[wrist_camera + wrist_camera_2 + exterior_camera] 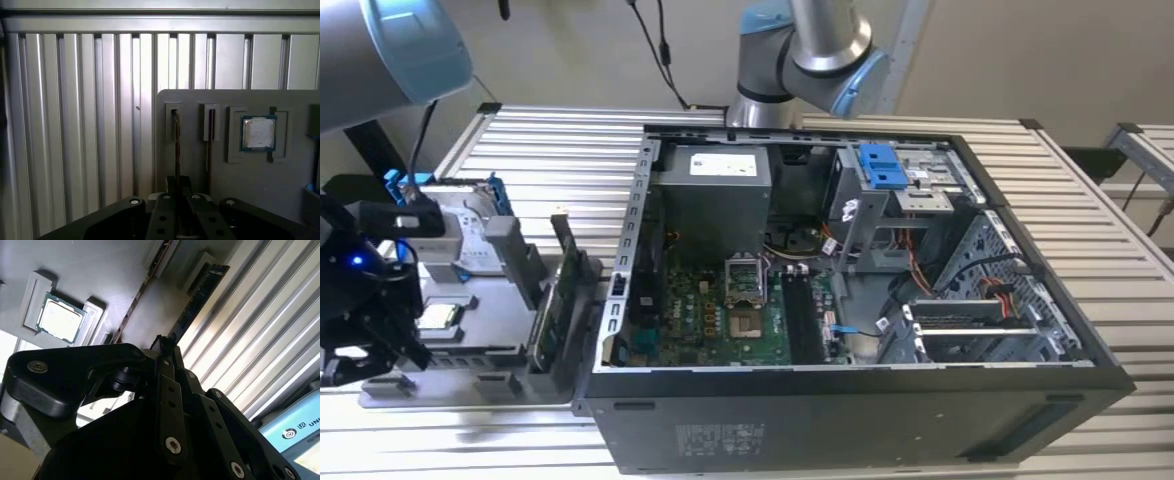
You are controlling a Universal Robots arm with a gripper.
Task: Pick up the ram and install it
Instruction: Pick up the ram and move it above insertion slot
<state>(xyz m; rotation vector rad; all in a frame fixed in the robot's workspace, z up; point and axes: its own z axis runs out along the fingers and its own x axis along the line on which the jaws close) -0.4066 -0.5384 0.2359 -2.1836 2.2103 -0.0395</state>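
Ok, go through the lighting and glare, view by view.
Second wrist view: hard glare on the ribbed table, the gripper a dark silhouette. First wrist view: even, soft light on the grey tray. Exterior view: computer case shaded inside.

In the second wrist view, the near end of the ram (197, 302) is covered by the gripper (165, 344); the clamped portion is apparently wholly concealed. The wrist assembly (360, 290) is cut off by the exterior view's left edge.
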